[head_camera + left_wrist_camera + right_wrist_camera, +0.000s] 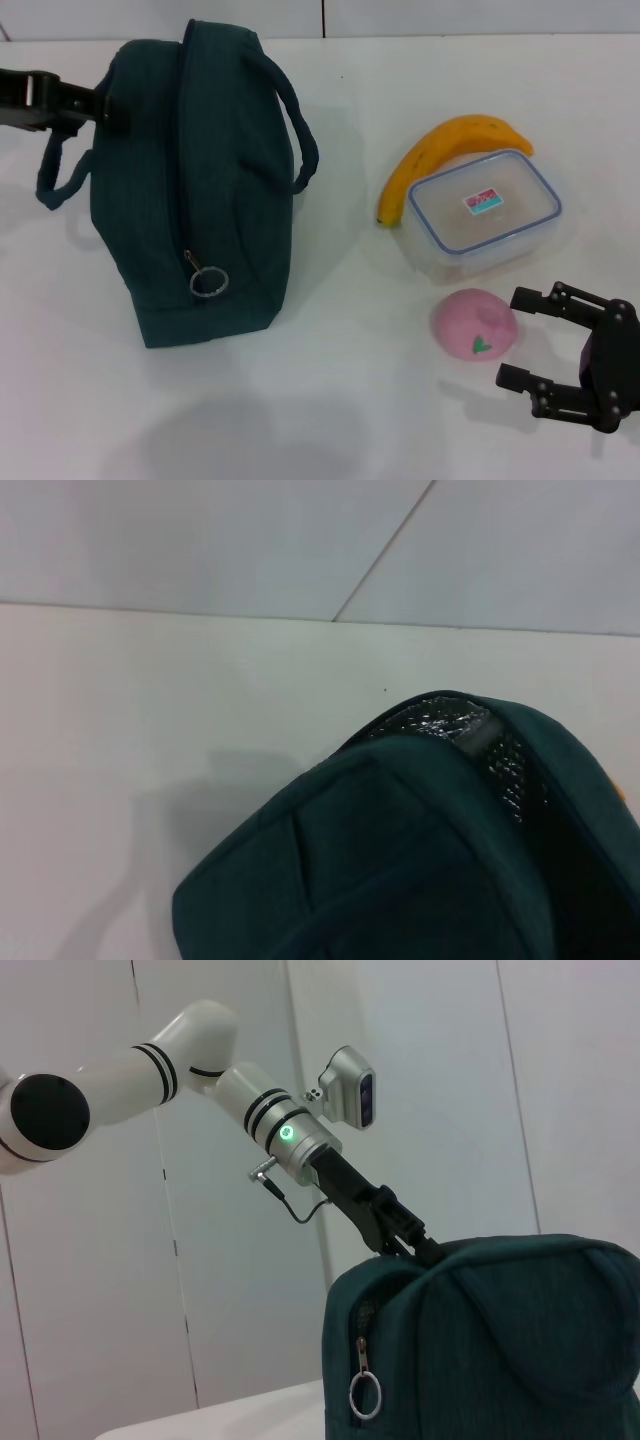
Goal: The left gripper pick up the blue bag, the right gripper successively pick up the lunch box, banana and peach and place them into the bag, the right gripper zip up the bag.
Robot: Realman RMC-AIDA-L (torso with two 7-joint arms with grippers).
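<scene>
The left end effector [100, 108] is clenched on the blue bag's [205, 190] far top edge, while the right end effector [522, 338] rests released just beside the peach [474, 323].

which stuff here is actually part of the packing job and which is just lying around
Part of the job:
blue bag, left gripper at its far top edge
lunch box
banana
peach
right gripper, open, beside the peach

Just lying about:
nothing; only the white table under it all

Bare table [330, 400] lies open between blue bag [200, 190] and peach [476, 323] (lunch box [484, 210] and banana [445, 152] crowd behind).
</scene>
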